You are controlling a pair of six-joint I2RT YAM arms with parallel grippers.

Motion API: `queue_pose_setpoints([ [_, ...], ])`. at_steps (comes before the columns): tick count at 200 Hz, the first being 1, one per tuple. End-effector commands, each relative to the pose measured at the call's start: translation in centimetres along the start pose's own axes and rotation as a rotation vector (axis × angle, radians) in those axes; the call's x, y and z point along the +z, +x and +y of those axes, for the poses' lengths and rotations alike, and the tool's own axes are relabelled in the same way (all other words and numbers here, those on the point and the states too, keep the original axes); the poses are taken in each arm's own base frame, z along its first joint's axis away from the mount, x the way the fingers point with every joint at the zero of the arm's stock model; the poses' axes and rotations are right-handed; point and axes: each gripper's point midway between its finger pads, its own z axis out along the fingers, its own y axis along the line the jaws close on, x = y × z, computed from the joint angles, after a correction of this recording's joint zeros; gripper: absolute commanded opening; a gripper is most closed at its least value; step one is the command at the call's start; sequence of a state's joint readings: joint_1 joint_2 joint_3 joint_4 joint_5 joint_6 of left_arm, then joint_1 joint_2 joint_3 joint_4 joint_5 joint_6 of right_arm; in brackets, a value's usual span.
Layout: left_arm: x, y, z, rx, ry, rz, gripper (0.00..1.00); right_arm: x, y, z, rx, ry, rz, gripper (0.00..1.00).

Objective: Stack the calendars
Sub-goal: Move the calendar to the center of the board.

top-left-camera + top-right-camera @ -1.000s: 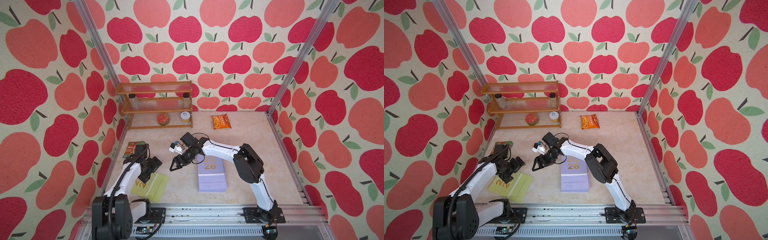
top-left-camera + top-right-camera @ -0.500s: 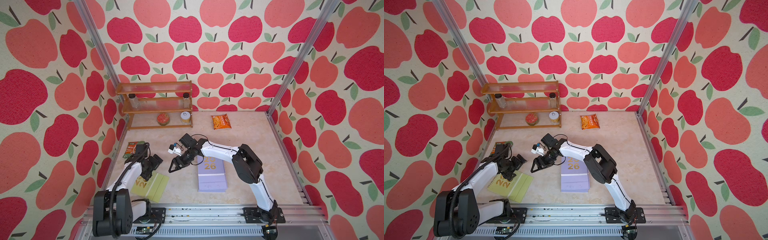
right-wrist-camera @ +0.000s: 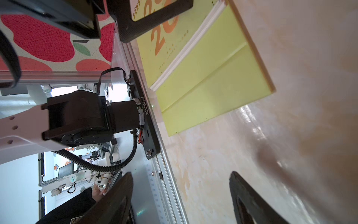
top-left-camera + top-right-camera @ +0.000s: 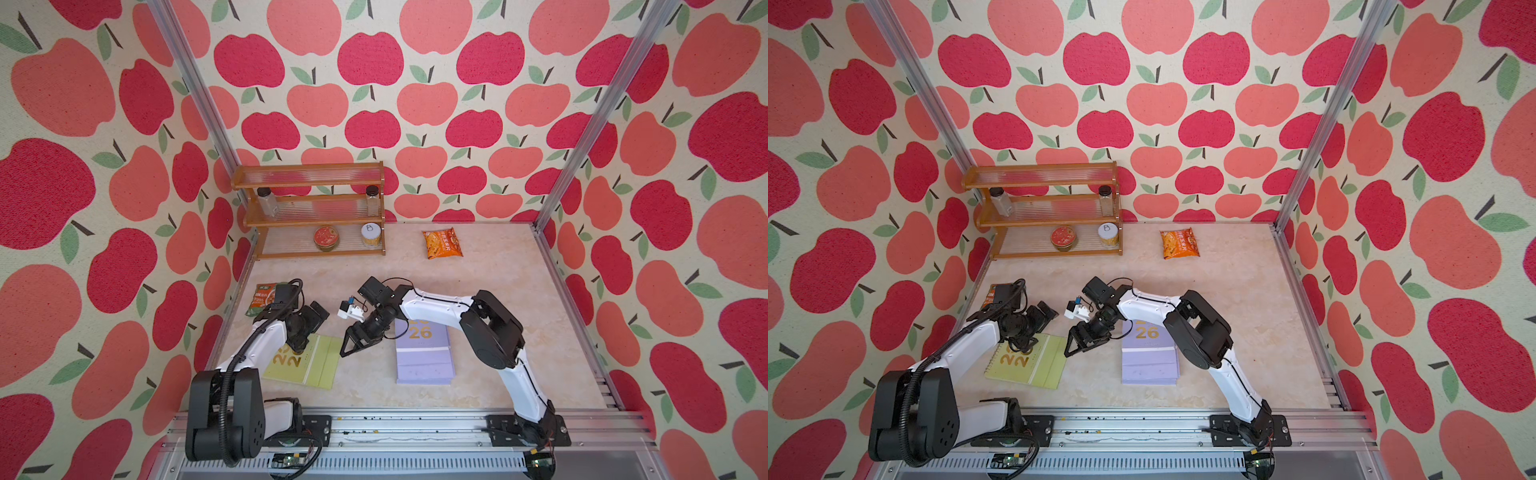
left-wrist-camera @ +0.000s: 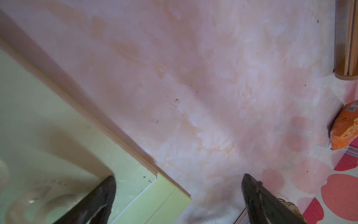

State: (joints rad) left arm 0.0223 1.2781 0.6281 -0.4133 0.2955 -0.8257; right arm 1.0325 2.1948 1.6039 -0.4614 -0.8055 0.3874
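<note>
Left gripper point(image 5: 178, 186): fingers point(image 5: 100, 195) spread wide, nothing between them. One tip sits over a corner of the flat yellow-green spiral-bound "2026" calendar point(image 4: 309, 363). The other is over the bare marbled tabletop point(image 4: 498, 316), and I can't tell if either one touches.

A thin peach edge point(image 5: 108, 128) peeks out under that calendar, which lies near left. The right gripper point(image 4: 351, 343) is also open and empty, hanging just right of it. The lavender calendar stack point(image 4: 424, 359) lies near centre.

Further out are a green snack packet point(image 4: 262, 297) by the left wall and an orange snack packet point(image 4: 442, 243) far back. The wooden shelf rack point(image 4: 311, 208) is far left.
</note>
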Motion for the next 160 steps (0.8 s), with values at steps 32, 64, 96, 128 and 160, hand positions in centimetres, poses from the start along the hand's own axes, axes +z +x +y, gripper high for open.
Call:
queue_pose_setpoints([
  [32, 3.0, 2.1, 0.8, 0.018, -0.069, 0.086, 0.99, -0.4, -1.0, -0.9, 0.002, 0.017, -0.013, 0.8],
  [64, 4.1, 2.7, 0.0, 0.034, -0.078, 0.107, 0.99, -1.3, -1.3, -1.0, 0.0, 0.029, -0.03, 0.8],
  [96, 5.2, 2.8, -1.3, 0.072, -0.079, 0.114, 0.99, -2.9, -1.7, -1.2, -0.002, 0.044, -0.057, 0.8],
  [128, 6.0, 2.3, -3.9, 0.139, -0.058, 0.113, 0.99, -4.7, -2.3, -1.8, -0.001, 0.065, -0.088, 0.8],
  [160, 6.3, 1.2, -7.0, 0.209, -0.015, 0.101, 0.99, -6.7, -3.1, -2.3, -0.005, 0.082, -0.126, 0.8],
])
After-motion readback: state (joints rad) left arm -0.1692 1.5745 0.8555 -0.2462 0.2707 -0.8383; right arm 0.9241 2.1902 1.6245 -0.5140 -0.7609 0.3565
